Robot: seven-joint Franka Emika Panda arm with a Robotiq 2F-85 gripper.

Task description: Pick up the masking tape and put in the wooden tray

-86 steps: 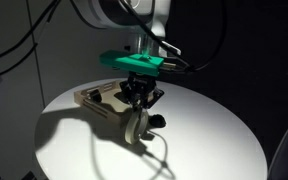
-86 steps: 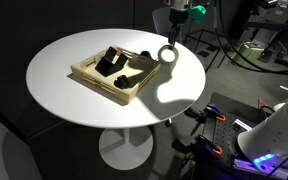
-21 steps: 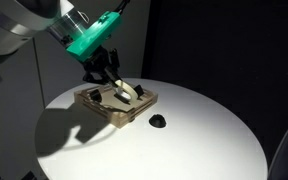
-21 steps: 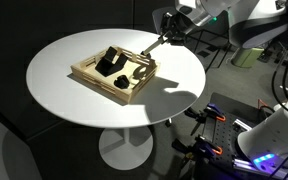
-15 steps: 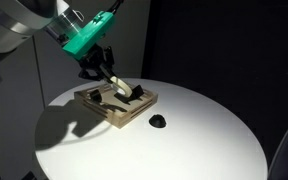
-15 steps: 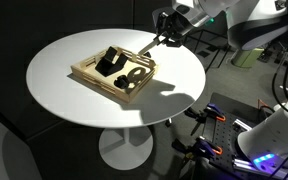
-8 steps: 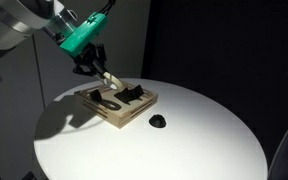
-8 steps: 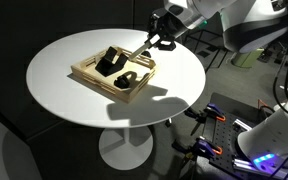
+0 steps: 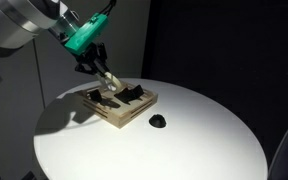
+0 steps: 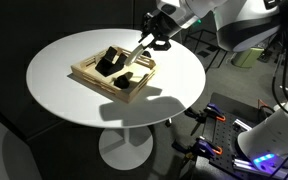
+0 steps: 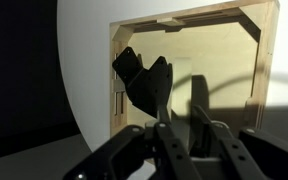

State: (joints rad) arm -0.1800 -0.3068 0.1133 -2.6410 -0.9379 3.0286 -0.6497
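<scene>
Exterior view: tape seemingly in gripper

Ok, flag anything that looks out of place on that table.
One thing: a small black lump lies alone on the table, apart from the tray, which holds other dark pieces. The tape hangs in the jaws over the tray, not yet set down.

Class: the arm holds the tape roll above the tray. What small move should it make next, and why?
Probably lower it a little before letting go. The gripper holds the masking tape in the air, apparently over the wooden tray. Black objects fill part of the tray, so setting the roll down on bare floor seems safer than dropping it.
</scene>
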